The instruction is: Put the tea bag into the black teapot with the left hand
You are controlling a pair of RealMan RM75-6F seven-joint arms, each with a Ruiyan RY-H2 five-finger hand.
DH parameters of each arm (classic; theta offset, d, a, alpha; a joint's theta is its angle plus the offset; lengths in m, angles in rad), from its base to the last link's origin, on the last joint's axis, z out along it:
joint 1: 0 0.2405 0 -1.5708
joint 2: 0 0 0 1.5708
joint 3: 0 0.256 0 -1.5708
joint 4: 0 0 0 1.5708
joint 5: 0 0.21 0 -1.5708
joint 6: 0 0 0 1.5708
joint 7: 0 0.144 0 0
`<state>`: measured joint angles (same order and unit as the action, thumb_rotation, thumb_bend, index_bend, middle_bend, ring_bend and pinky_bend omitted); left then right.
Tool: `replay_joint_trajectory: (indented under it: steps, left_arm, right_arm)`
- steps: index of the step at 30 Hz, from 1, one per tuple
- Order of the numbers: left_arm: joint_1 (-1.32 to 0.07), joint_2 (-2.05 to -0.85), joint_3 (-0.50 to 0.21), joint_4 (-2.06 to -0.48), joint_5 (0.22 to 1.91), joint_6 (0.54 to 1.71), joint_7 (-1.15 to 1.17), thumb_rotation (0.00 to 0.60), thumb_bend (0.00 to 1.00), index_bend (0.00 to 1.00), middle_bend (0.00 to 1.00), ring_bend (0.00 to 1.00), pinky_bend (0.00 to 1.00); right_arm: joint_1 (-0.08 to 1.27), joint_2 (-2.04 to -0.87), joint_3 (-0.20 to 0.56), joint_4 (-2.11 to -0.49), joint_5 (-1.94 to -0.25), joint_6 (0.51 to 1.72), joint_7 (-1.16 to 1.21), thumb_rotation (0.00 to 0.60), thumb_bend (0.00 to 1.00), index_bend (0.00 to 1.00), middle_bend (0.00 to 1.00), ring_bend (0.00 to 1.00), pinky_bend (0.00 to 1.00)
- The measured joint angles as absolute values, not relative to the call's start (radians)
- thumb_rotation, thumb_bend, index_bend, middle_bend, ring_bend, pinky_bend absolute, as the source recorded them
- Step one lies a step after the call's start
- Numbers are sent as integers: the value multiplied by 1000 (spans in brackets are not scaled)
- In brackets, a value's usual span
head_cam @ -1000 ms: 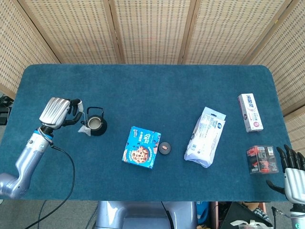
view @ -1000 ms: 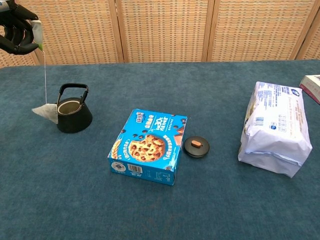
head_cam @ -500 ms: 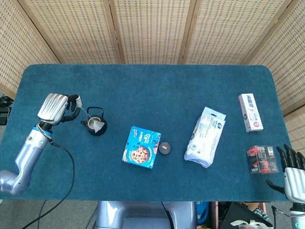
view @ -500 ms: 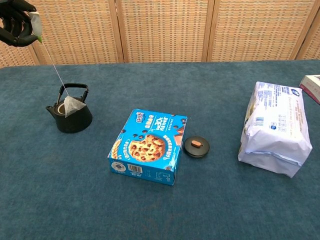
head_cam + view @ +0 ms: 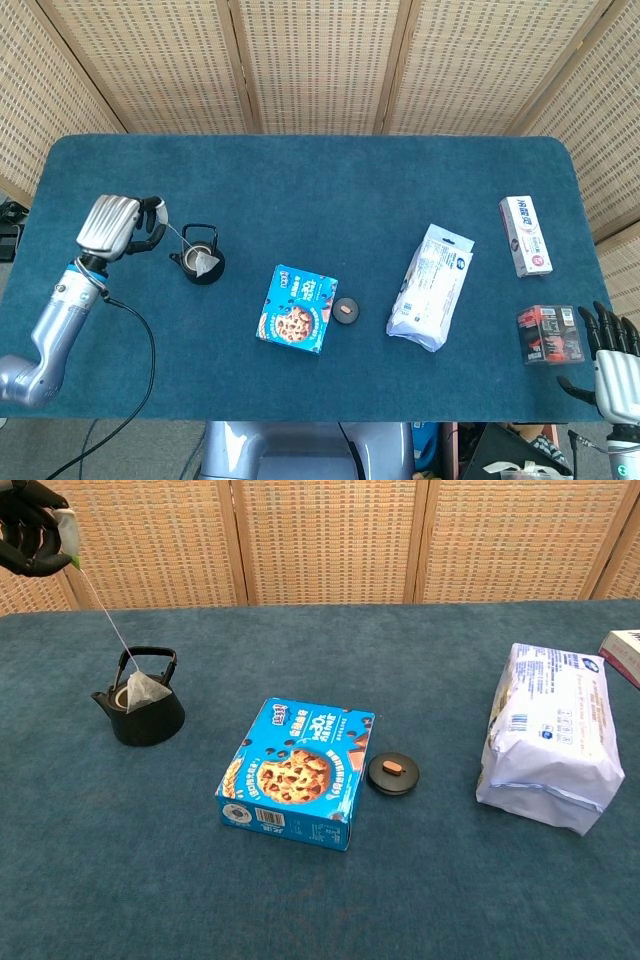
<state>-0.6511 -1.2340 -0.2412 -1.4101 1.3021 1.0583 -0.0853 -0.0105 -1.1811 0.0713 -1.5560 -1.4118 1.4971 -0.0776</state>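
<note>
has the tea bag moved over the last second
Yes. The tea bag swung right, from the table left of the black teapot to its open mouth, dangling from the left hand.

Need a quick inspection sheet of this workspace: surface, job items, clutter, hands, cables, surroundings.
Surface: blue cloth table.
Job's things: black teapot upright, lid off; tea bag on a taut string at the pot's mouth, not yet inside.
Clutter: cookie box; teapot lid beside it; white pouch; white carton; dark packet.
Robot hands: left robot hand pinches the string's tag; right robot hand idle at the table's edge, fingers apart.
Cables: black cable from the left arm.
Surroundings: woven screen panels.
</note>
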Motion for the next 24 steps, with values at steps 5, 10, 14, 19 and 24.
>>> replay_joint_trajectory:
  steps: [5, 10, 14, 19, 24]
  left_arm:
    - [-655, -1241, -246, -1390, 1285, 1050, -87, 600, 452, 766, 704, 652, 650]
    - [-657, -1254, -247, -1357, 1270, 1043, -90, 600, 452, 766, 704, 652, 650]
    - [-657, -1261, -249, -1335, 1262, 1042, -96, 600, 452, 766, 704, 651, 650]
    - [-655, -1264, -247, -1322, 1254, 1037, -97, 600, 453, 766, 704, 652, 650]
    - [-653, -1265, -242, -1319, 1253, 1028, -114, 600, 452, 766, 703, 652, 650]
  right_arm:
    - [-10, -1181, 71, -1559, -1409, 1494, -82, 600, 2, 0, 0, 0, 0]
    - [-9, -1181, 71, -1562, -1404, 1490, -88, 600, 3, 0, 0, 0, 0]
    - [-7, -1181, 72, -1567, -1403, 1487, -94, 600, 2, 0, 0, 0, 0]
    - [-7, -1181, 71, -1567, -1401, 1486, -96, 600, 2, 0, 0, 0, 0]
    - [-7, -1182, 71, -1573, -1395, 1482, -102, 600, 2, 0, 0, 0, 0]
